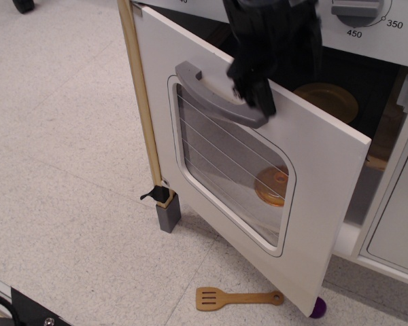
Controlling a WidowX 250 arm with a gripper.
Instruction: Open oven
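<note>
The oven (258,170) stands at the frame's centre and right, its windowed door ajar, dark interior showing a golden plate (324,102). The gripper (255,88) sits over the grey handle (214,95); whether it grips is unclear. Opening looks partway done; next, swinging the door wider.

Wooden spatula (239,298) on floor; purple object (317,311), possibly ball.
</note>
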